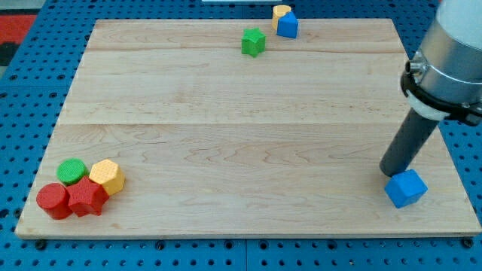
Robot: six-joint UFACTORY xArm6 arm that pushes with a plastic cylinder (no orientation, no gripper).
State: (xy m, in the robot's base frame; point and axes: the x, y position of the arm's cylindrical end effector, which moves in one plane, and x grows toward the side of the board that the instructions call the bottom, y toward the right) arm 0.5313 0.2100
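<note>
At the lower right of the frame my tip (391,172) comes down to the wooden board (226,135) just above and to the left of a blue cube (406,188), so close that the two look to be touching, though actual contact cannot be told for certain. The rod ends plain, with nothing that opens or closes, and it has hold of nothing. The blue cube sits turned at an angle near the board's right edge and bottom corner, its top face lighter than its sides. Well apart, at the lower left, a green cylinder (72,172), a yellow hexagonal block (108,177), a red cylinder (53,200) and a red star-like block (87,198) huddle together, touching. Along the top edge lie a green star-shaped block, and a blue triangular block against a small yellow block (281,11).
</note>
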